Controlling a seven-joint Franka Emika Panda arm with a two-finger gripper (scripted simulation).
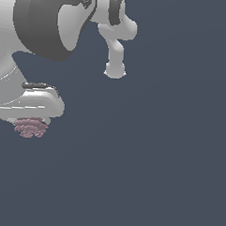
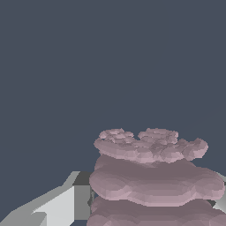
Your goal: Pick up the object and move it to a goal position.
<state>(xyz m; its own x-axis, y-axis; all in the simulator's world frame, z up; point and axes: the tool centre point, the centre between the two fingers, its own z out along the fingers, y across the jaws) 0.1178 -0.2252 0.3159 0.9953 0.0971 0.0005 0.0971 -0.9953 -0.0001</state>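
Fingers (image 2: 62,205) mostly hidden behind the pink object (image 2: 152,176).

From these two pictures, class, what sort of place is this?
Probably a bare simulated test scene: flat, featureless slate-blue ground, a smoothly rendered white robot arm, and one blocky pink object.

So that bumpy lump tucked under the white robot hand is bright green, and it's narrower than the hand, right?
Not green. The bumpy lump is dusty pink, as both the exterior view and the wrist view show. The rest holds: it sits tucked under the white gripper and is narrower than it. The wrist view shows a gripper finger right beside it.
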